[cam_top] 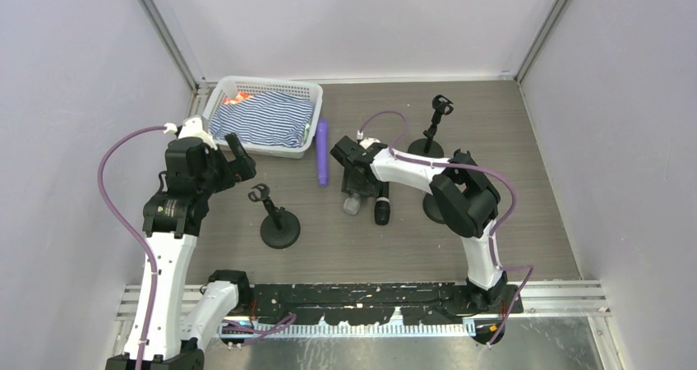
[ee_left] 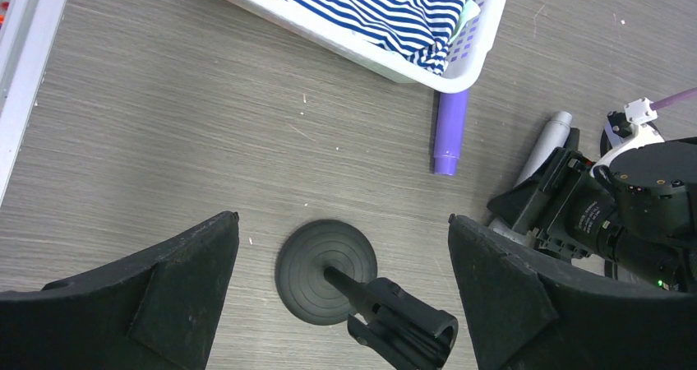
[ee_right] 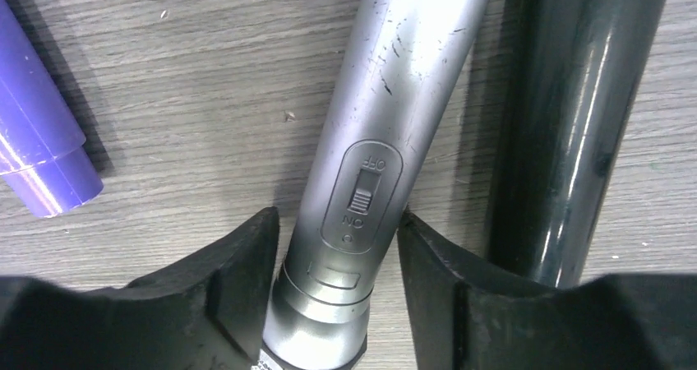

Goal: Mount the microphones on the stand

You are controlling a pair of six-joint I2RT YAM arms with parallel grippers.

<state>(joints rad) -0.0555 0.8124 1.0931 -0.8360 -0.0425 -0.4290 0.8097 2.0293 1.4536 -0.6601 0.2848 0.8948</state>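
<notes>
Right gripper (ee_right: 339, 247): jaws are closing on both flanks of the silver-grey microphone (ee_right: 394, 82) at its switch plate. The microphone lies flat on the table (ee_right: 205, 74). The black microphone (ee_right: 567, 123) lies just beside it, and the purple microphone (ee_right: 37, 152) lies apart on the other side.

Recommendation: confirm a firm, centred grip before lifting. Raise it straight up to clear the black neighbour, then line the handle up with a stand (cam_top: 279, 222) clip.

Condition: the body is tapered, glossy and scuffed, so it is judged likely to slip.

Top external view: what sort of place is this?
Probably a robot lab test cell, not a studio: blank enclosure walls, a wood-grain table, and staged props: microphone stands and a white basket of striped cloth.
</notes>
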